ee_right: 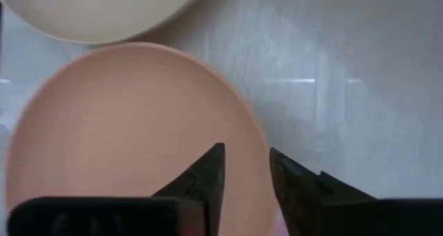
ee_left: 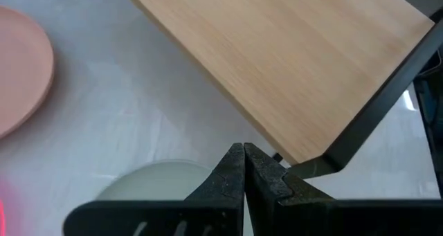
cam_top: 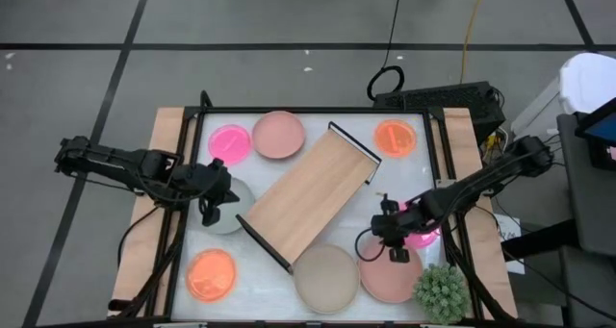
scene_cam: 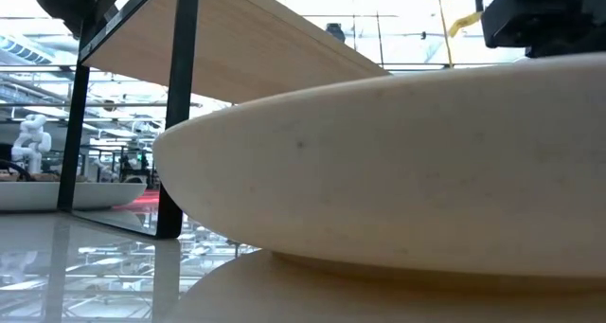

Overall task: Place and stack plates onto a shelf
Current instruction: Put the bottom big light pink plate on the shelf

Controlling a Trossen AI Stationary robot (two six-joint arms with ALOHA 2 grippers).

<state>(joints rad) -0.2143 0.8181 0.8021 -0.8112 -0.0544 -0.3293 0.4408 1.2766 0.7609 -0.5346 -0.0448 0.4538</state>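
Right gripper [ee_right: 246,170] slightly open above the dusty pink plate [ee_right: 124,125] rim, beside the beige plate [ee_right: 97,7]. Left gripper [ee_left: 243,168] closed near the shelf [ee_left: 291,63] end, over the pale grey plate [ee_left: 156,180].

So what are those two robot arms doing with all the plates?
They are meant to stack plates on the long light-wood shelf, but nothing lies on it yet. The right hand is open over the rim of a dusty pink round plate near the spiky green plant. The left hand is shut and empty, above a pale grey plate beside the shelf. Other plates lie around the white table.
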